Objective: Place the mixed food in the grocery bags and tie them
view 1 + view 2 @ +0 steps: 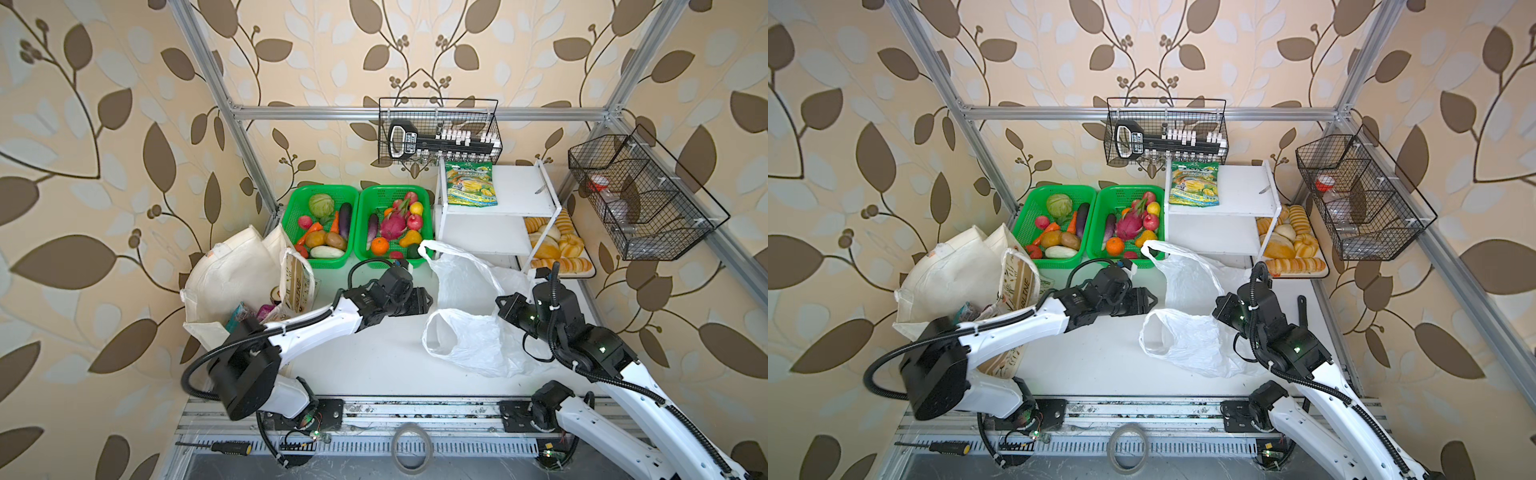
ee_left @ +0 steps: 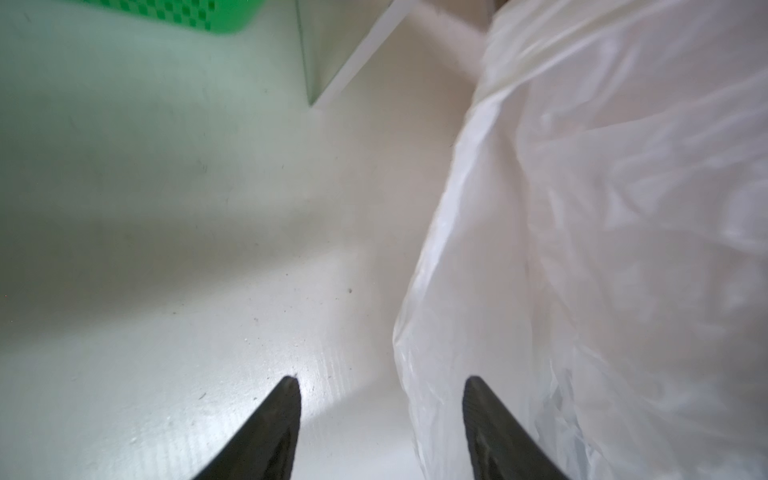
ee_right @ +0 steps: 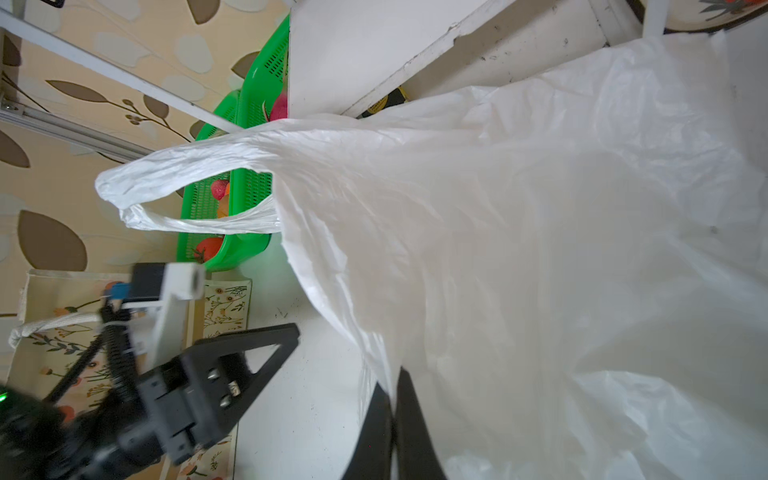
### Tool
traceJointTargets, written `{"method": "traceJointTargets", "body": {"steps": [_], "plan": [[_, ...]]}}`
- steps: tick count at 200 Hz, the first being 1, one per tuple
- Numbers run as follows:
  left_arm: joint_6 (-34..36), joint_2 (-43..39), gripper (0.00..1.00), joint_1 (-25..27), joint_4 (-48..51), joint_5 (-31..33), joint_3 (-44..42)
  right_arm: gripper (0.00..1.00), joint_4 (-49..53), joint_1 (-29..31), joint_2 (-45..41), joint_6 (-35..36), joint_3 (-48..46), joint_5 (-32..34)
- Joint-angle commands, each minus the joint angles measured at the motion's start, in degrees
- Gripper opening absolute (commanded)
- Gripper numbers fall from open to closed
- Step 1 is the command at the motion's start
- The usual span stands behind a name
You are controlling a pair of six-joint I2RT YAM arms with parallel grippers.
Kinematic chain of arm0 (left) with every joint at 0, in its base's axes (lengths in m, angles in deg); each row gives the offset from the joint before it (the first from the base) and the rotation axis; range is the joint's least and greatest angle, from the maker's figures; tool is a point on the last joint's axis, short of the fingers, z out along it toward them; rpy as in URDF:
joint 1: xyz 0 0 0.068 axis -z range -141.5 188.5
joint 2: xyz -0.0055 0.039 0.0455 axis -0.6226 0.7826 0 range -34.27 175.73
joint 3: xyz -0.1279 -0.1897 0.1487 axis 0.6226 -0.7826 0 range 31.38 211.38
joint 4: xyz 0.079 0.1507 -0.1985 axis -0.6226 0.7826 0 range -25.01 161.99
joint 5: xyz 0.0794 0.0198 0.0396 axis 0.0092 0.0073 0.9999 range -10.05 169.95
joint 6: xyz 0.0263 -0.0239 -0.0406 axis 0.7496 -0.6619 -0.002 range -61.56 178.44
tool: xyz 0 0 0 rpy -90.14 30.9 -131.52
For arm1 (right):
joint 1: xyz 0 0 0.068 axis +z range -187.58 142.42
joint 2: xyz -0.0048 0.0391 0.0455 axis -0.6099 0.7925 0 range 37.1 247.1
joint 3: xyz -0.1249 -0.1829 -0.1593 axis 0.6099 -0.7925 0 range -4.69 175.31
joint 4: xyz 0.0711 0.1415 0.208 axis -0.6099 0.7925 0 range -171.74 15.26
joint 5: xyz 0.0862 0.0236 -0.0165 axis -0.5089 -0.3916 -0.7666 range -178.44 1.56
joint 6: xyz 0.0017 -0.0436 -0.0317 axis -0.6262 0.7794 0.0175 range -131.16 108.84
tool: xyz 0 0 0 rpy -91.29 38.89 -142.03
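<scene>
1. Your right gripper (image 3: 395, 376) has its fingers pressed together on a thin fold of the plastic bag (image 1: 469, 336), which lies slumped on the table (image 1: 365, 365) between the two arms. Pull hard and that film may slip free or tear.
2. Your left gripper (image 2: 380, 380) is spread and empty, just beside the bag's edge. Close too early and you may pinch both layers, sealing the mouth instead of opening it.
3. The dragon fruit (image 1: 392, 226), red apple (image 1: 414, 221) and pear-shaped toy fruit (image 1: 410, 238) sit in the green basket (image 1: 365, 193), behind the bag's far handle. Reaching over could snag that loop.
4. The cream tote (image 1: 232, 270) sags at the left, close by your left arm. A wide swing could topple it.
</scene>
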Motion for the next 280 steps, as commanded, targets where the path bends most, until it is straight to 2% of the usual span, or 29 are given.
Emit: {"method": "traceJointTargets", "body": {"steps": [1, 20, 35, 56, 71, 86, 111, 129, 152, 191, 212, 246, 280], "plan": [[2.44, -8.66, 0.68, 0.51, 3.87, 7.91, -2.52, 0.00, -2.93, -0.23, 1.14, -1.55, -0.17, -0.97], [3.07, -13.96, 0.68, 0.45, 8.41, 16.41, -2.54, 0.00, -4.88, -0.14, 1.61, -2.31, -1.46, -1.64], [5.13, -15.42, 0.67, -0.34, 12.70, 20.79, -0.08, 0.00, -5.45, -0.14, 1.61, -2.32, -1.87, -1.43], [7.56, -12.33, 0.69, -4.85, 18.37, 20.32, 6.13, 0.00, -5.66, -0.14, 1.40, -2.07, -1.86, -1.43], [8.85, -8.66, 0.71, -9.20, 19.94, 16.73, 10.40, 0.00, -5.88, -0.14, 1.05, -1.71, -1.83, -1.56], [10.42, -3.82, 0.72, -12.94, 20.82, 13.17, 14.80, 0.00, -5.82, -0.13, 0.65, -1.45, -1.93, -1.60], [13.43, 5.37, 0.73, -17.07, 22.78, 11.23, 23.09, 0.00, -6.04, -0.14, -0.23, -1.27, -2.28, -2.34], [14.78, 15.03, 0.72, -19.52, 25.73, 9.35, 30.68, 0.00, -6.19, -0.17, -1.02, -1.41, -2.70, -2.30], [16.32, 25.22, 0.71, -20.42, 28.43, 9.20, 40.05, 0.00, -6.36, -0.14, -1.71, -1.34, -3.06, -2.33], [19.14, 42.95, 0.69, -20.60, 42.79, 9.68, 58.71, 0.00, -6.32, -0.23, -1.95, -0.77, -3.03, -2.39], [20.84, 44.48, 0.68, -20.60, 43.59, 9.83, 54.75, 0.00, -6.27, -0.23, -2.54, -0.61, -3.18, -2.25], [21.29, 37.00, 0.68, -20.60, 37.05, 10.74, 42.08, 0.00, -7.12, -0.22, -2.79, -0.40, -4.11, -2.21], [22.75, 33.61, 0.67, -20.62, 37.93, 14.85, 41.72, 0.00, -8.70, -0.19, -2.15, -0.92, -5.21, -3.76]]}}
